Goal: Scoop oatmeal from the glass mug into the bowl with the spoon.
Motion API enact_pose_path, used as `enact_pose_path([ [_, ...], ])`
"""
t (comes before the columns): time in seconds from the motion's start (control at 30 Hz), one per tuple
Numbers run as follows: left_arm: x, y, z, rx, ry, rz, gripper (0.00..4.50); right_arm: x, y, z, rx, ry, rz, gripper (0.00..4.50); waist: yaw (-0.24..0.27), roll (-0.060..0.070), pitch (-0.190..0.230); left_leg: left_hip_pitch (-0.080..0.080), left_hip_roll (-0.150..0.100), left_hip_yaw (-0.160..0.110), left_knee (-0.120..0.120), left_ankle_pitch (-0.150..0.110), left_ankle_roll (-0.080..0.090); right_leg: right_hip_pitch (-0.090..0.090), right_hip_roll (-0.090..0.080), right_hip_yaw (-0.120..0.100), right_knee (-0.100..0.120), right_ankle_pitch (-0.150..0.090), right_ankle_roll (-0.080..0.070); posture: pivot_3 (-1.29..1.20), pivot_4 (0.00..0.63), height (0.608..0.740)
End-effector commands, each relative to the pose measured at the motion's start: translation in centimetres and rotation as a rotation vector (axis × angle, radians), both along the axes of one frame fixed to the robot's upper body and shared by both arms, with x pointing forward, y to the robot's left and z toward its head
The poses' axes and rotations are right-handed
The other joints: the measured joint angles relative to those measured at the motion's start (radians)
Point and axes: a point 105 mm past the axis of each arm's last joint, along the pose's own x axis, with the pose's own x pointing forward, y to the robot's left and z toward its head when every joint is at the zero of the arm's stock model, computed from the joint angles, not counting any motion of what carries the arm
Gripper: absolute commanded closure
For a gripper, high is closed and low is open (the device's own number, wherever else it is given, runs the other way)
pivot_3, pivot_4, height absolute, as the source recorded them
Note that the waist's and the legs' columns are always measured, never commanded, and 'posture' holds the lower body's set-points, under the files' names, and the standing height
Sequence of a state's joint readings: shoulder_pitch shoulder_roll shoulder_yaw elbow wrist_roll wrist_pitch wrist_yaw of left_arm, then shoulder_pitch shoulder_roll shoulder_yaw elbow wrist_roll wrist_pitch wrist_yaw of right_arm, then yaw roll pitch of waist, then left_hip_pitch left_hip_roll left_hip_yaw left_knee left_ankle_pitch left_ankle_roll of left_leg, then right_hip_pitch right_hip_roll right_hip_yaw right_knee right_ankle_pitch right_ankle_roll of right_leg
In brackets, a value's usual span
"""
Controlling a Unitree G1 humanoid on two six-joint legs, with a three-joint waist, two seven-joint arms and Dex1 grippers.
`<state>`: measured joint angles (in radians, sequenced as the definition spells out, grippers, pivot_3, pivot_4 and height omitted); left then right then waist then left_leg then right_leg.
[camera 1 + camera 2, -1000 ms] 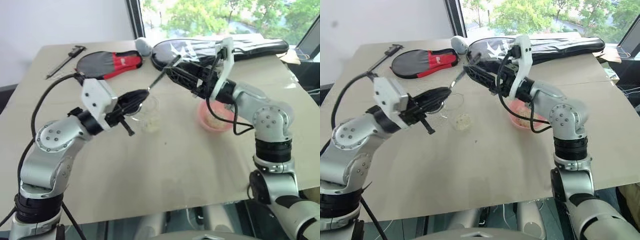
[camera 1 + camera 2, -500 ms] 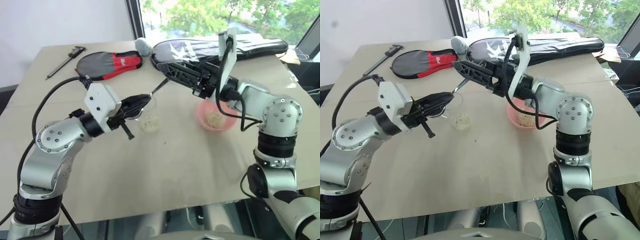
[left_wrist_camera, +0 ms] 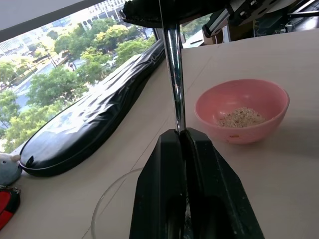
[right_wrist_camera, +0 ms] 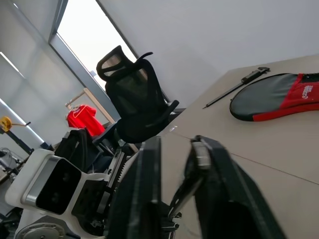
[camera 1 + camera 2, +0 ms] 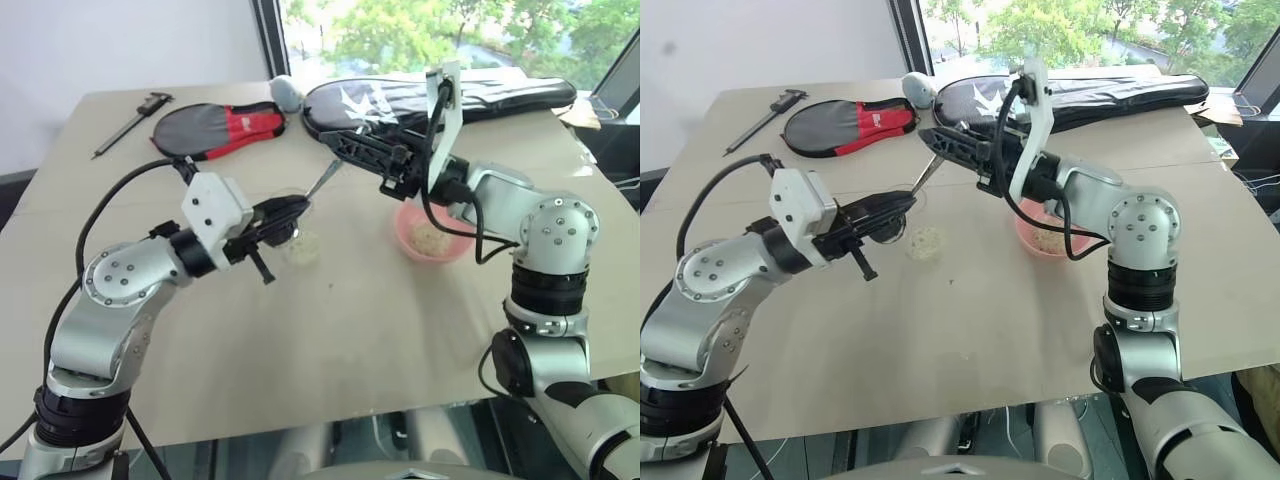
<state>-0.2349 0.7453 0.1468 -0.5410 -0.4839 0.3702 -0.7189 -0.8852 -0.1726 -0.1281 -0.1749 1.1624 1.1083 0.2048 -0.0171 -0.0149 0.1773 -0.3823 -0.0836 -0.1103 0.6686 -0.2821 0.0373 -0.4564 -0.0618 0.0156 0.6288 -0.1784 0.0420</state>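
- Since the earlier frame, the right gripper point(image 5: 932, 139) has swung left and now has its fingers open around the slim silver spoon's point(image 5: 322, 184) handle above the clear glass mug point(image 5: 295, 228).
- Left gripper point(image 5: 297, 205) is shut on the spoon's handle; bumping the mug could tip the pale oatmeal point(image 5: 303, 243).
- Spilling short of the pink bowl point(image 5: 432, 234) is the risk.

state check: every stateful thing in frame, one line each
left gripper: shut on spoon, low on its handle, above the mug
right gripper: partly open around the spoon's upper end
spoon: tilted, held off the table
glass mug: upright, a little oatmeal at the bottom
bowl: upright, some oatmeal inside
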Motion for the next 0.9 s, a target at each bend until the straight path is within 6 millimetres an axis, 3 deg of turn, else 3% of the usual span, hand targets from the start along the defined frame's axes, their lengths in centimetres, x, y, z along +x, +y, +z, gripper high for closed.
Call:
enact_pose_path([
  [0.03, -0.3, -0.4, 1.0, -0.011, -0.041, -0.005, 4.50, 0.0, -0.2, 1.0, 0.012, -0.033, -0.015, 4.40, 0.000, 0.000, 0.000, 0.000, 0.000, 0.000, 0.000, 0.000, 0.000, 0.000, 0.000, 0.000, 0.000, 0.000, 0.000, 0.00, 0.150, 0.740],
  [0.27, 0.0, -0.6, 1.3, -0.027, -0.035, 0.004, 4.50, 0.7, -0.8, 0.8, 0.004, -0.008, -0.054, 4.40, 0.000, 0.000, 0.000, 0.000, 0.000, 0.000, 0.000, 0.000, 0.000, 0.000, 0.000, 0.000, 0.001, 0.000, 0.000, 0.00, 0.150, 0.740],
  [0.37, 0.0, -0.5, 1.8, -0.052, -0.046, 0.018, 3.54, 0.9, -1.3, 1.0, 0.023, 0.022, -0.055, 4.50, 0.000, 0.000, 0.000, 0.000, 0.000, 0.000, 0.001, 0.000, 0.000, 0.000, 0.000, 0.000, 0.002, 0.000, 0.000, 0.00, 0.150, 0.740],
  [0.5, -0.3, 0.0, 2.5, -0.103, -0.077, 0.056, 1.67, 1.0, -1.5, 1.4, 0.088, 0.097, -0.028, 4.50, -0.001, 0.000, 0.000, 0.001, 0.000, 0.001, 0.001, 0.000, 0.000, 0.000, 0.000, 0.001, 0.003, 0.000, 0.000, 0.00, 0.150, 0.740],
  [0.63, -1.0, 1.3, 3.8, -0.185, -0.111, 0.117, 1.67, 1.3, -1.6, 1.8, 0.130, 0.151, -0.019, 4.50, -0.003, 0.000, 0.000, 0.001, 0.000, 0.001, 0.001, 0.000, 0.000, -0.001, 0.000, 0.001, 0.004, 0.000, 0.000, 0.00, 0.150, 0.740],
  [0.9, -2.6, 3.3, 4.0, -0.255, -0.085, 0.161, 1.67, 1.4, -1.3, 2.2, 0.176, 0.216, 0.010, 4.50, -0.001, 0.000, -0.001, 0.001, 0.000, 0.002, 0.001, 0.000, 0.000, 0.000, 0.000, 0.002, 0.004, 0.000, 0.000, 0.00, 0.150, 0.740],
])
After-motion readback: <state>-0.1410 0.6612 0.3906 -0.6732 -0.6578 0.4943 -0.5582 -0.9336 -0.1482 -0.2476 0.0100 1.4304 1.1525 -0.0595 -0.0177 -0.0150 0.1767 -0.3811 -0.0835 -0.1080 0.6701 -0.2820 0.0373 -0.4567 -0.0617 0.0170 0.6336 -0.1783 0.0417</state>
